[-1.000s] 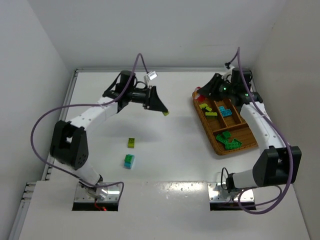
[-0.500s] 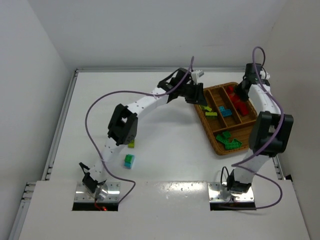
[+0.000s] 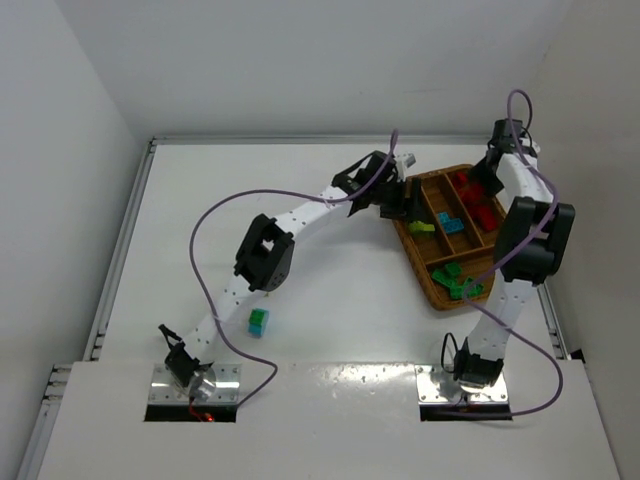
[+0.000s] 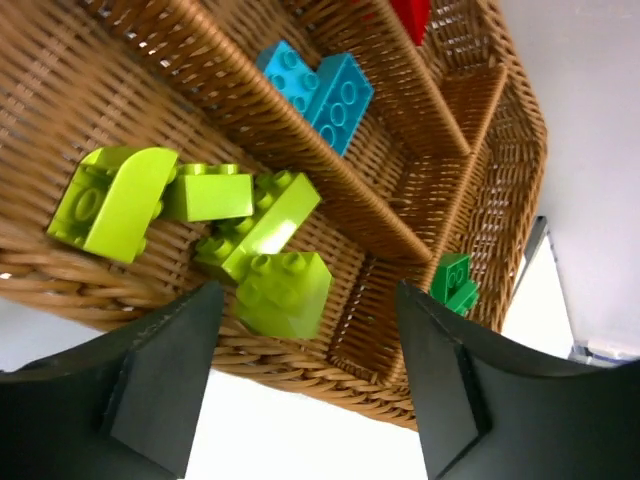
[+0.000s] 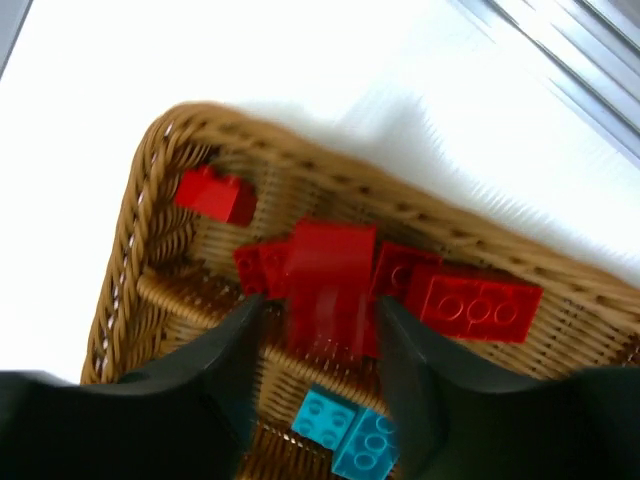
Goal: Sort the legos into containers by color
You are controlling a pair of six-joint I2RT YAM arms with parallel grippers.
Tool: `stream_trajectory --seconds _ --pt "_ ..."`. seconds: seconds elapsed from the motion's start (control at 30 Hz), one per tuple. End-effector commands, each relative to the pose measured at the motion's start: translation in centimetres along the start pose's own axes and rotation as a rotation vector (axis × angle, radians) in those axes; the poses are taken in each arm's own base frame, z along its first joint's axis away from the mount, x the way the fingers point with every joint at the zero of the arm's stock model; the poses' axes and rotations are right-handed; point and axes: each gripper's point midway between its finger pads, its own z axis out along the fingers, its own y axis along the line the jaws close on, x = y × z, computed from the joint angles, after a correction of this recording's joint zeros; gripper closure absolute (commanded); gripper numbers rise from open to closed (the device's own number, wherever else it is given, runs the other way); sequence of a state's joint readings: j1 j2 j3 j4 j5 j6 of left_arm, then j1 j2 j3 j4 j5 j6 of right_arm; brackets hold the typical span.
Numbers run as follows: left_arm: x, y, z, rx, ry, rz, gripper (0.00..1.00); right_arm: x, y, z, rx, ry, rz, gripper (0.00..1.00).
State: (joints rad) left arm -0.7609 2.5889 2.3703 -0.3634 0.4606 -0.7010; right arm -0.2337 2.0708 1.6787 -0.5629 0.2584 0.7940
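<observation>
The white desk (image 3: 300,120) is carrying a wicker tray (image 3: 420,268) at its 3 o'clock. The left jaws are standing wide over the tray's yellow-green bricks (image 4: 270,235). The right jaws are straddling a blurred red brick (image 5: 330,285) above other red ones; whether they are gripping it I cannot tell. A cyan-and-green brick stack (image 3: 258,321) is sitting at 8 o'clock.

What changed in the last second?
Left gripper swung from the table's middle right to the tray and let go its yellow-green load; jaws now open, empty, above the yellow-green bricks. Right gripper swung right along the tray's far end, over the red bricks; a blurred red brick sits between its fingers. Tray and cyan-green stack stayed.
</observation>
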Motion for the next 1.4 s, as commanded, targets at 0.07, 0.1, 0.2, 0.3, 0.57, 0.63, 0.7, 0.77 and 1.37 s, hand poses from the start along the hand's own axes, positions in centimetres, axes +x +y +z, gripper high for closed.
stream_trajectory --seconds 0.07,0.1,0.2,0.3,0.57,0.63,0.7,0.77,1.37 --pt "-2.1 -3.4 -0.2 0.085 -0.063 0.024 0.14 -3.7 0.3 -1.2 -0.015 -0.068 0.041 0.35" --pt "-2.3 -3.6 -0.2 0.091 -0.070 0.029 0.12 -3.7 0.3 -1.2 -0.015 -0.068 0.030 0.35" --pt "-3.9 -6.0 -2.0 0.130 -0.102 0.054 0.08 -4.0 0.8 -3.6 -0.035 -0.098 0.013 0.34" --pt "-5.4 -8.3 -5.9 0.136 -0.131 0.077 0.07 -4.1 1.3 -6.3 -0.058 -0.124 -0.005 0.34" --pt "-7.3 2.4 -24.2 -0.400 -0.307 -0.012 0.09 5.8 9.0 -16.2 -0.380 -0.108 -0.238 0.48" --pt "-5.4 7.0 -30.5 -0.552 -0.358 -0.114 0.09 12.5 13.0 -19.4 -0.530 -0.043 -0.408 0.47" --pt "-4.0 11.3 -35.8 -0.682 -0.417 -0.231 0.09 19.9 15.3 -22.5 -0.648 0.067 -0.554 0.44" --pt "-0.4 15.3 -41.5 -0.839 -0.468 -0.351 0.10 27.2 15.3 -23.7 -0.665 0.207 -0.670 0.38" --pt "9.6 21.9 -53.2 -1.040 -0.643 -0.681 0.10 53.2 18.9 -27.7 -0.716 0.482 -0.997 0.16"
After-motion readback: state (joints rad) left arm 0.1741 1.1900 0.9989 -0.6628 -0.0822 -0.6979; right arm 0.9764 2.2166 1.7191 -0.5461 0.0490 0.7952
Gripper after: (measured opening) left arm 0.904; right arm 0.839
